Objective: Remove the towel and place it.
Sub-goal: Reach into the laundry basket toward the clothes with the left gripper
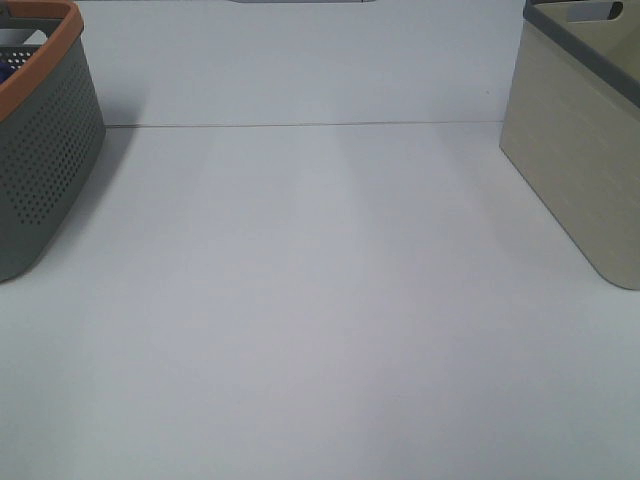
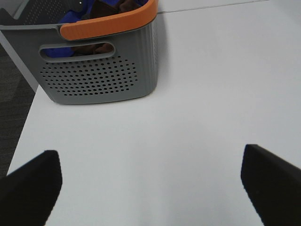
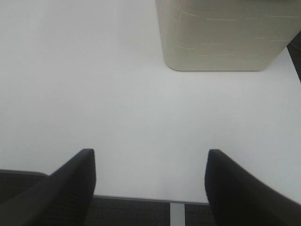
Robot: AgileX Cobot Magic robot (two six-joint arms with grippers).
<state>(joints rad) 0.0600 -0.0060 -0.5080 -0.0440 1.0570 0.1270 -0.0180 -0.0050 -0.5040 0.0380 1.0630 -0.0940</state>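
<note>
High camera looks steeply down on the white table [image 1: 320, 330]; wrist cameras look low across it, past the left gripper [image 2: 150, 153] to the orange-rimmed grey basket [image 2: 101, 77], past the right gripper [image 3: 150, 153] to the beige basket [image 3: 221, 37], both baskets cropped at the high view's edges.

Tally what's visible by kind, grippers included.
Baskets: 2 (grey basket, beige basket)
Cloths showing in the grey basket: 2 (towel, blue cloth); more may be hidden
Grippers: 2 (left gripper, right gripper), both open
Total: 6

The left gripper [image 2: 150, 183] has 2 broad, matte black fingers [image 2: 30, 188] with blunt, squared tips. The right gripper [image 3: 150, 181] has 2 matching black fingers [image 3: 66, 190], smooth, with rounded edges.
</note>
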